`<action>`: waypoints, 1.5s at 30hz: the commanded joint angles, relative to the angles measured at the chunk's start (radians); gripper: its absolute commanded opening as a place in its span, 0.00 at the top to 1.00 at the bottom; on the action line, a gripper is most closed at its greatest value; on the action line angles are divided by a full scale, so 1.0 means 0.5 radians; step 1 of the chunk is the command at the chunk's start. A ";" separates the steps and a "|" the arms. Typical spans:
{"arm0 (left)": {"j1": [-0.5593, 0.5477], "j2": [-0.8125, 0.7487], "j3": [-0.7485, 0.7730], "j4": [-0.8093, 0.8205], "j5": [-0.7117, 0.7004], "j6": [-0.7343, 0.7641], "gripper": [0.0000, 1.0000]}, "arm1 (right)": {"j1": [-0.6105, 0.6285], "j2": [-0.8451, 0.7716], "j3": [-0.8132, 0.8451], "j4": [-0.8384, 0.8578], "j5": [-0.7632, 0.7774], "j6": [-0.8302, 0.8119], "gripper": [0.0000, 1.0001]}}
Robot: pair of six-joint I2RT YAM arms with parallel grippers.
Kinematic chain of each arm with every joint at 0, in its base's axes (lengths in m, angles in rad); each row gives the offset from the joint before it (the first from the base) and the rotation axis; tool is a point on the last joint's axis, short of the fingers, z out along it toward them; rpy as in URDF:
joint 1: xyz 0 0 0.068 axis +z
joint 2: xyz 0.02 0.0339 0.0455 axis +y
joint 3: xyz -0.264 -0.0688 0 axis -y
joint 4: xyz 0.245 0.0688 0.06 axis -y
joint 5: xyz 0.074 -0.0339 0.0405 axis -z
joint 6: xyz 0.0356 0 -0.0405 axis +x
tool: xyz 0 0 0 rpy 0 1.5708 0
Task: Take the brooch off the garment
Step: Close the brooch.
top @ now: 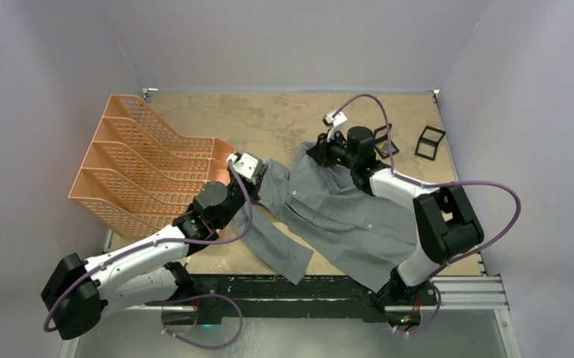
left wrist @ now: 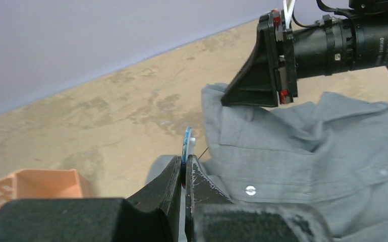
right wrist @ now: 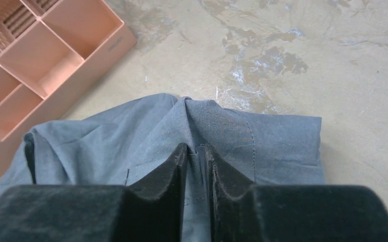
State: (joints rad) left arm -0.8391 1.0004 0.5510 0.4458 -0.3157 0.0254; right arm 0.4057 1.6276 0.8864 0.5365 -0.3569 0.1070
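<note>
The left gripper, just right of the orange rack, is clamped shut on the brooch, a small blue disc held edge-on beside the garment; whether it still hangs on the cloth I cannot tell. The grey garment lies spread out right of the rack. Farther right, the right gripper pinches a raised fold of its fabric.
</note>
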 commanded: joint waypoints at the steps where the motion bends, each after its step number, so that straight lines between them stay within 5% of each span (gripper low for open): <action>1: 0.012 -0.108 -0.107 0.139 0.192 -0.322 1.00 | 0.007 -0.264 -0.097 0.097 0.085 0.054 0.73; 14: 0.027 -0.157 -0.185 0.294 0.517 -0.683 1.00 | 0.005 -1.132 -0.748 0.517 -0.052 0.239 0.26; 21: 0.039 -0.065 -0.195 0.446 0.643 -0.828 1.00 | 0.005 -1.202 -0.820 0.550 -0.384 0.203 0.22; 22: 0.042 -0.044 -0.185 0.450 0.674 -0.841 1.00 | 0.005 -1.157 -0.832 0.592 -0.465 0.278 0.06; 23: 0.046 -0.025 -0.178 0.462 0.693 -0.856 1.00 | 0.005 -1.101 -0.828 0.636 -0.567 0.337 0.02; 28: 0.080 0.033 -0.179 0.618 0.881 -0.933 1.00 | 0.005 -0.930 -0.840 0.941 -0.943 0.495 0.02; 35: 0.200 0.083 -0.200 0.797 1.242 -1.040 1.00 | 0.008 -1.077 -0.872 1.060 -0.963 0.607 0.02; 45: 0.211 0.181 -0.120 0.991 1.624 -1.113 1.00 | 0.061 -1.117 -0.862 1.265 -1.142 0.762 0.19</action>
State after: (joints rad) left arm -0.7391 1.0767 0.4500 0.8341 0.3786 -0.4908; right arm 0.4194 1.0920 0.4332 1.0718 -0.8684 0.4488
